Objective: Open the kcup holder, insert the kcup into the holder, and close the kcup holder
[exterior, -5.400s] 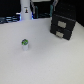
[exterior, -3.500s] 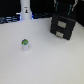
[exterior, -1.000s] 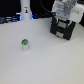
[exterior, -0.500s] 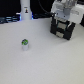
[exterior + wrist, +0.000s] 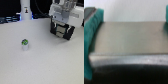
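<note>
The kcup [image 5: 24, 44], a tiny whitish cup with a green top, stands alone on the white table at the exterior view's left. At the back right sits the kcup holder [image 5: 64, 32], a black boxy machine. My gripper [image 5: 61, 26] hangs right over the holder's top, its white body covering much of the machine. In the wrist view a wide grey panel of the holder [image 5: 129, 42] fills the picture, with the teal fingers [image 5: 91, 27] spread to either side of it. My gripper [image 5: 128, 27] is open and holds nothing.
A tall white bottle-like post [image 5: 25, 8] stands at the back left, behind the kcup. Dark equipment lines the far edge of the table [image 5: 45, 65].
The arm has come down from the back onto the kcup holder, which stood uncovered several seconds ago. Over the last second it has moved lower and a little forward. The kcup has stayed put.
</note>
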Tool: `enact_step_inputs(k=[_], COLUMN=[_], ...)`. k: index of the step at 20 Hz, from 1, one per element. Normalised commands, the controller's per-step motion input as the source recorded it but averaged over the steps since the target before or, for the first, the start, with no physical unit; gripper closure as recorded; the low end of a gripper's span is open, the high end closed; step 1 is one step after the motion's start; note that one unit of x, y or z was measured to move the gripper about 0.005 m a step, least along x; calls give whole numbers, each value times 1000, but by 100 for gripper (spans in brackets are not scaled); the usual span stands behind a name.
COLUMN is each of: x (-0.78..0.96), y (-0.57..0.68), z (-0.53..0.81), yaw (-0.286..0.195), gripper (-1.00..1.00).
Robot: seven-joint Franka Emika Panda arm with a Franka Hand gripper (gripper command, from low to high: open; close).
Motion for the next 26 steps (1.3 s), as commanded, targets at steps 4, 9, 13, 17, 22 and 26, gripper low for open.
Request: enact_step_inputs(k=[4,9,13,17,22,26], x=[959,956,944,931,626,62], y=[-314,-337,-347,-365,-336,-321], z=[251,192,184,181,260,349], yaw=[-48,-48,-54,-57,-79,-132], gripper=[100,100,100,100,-100,-100])
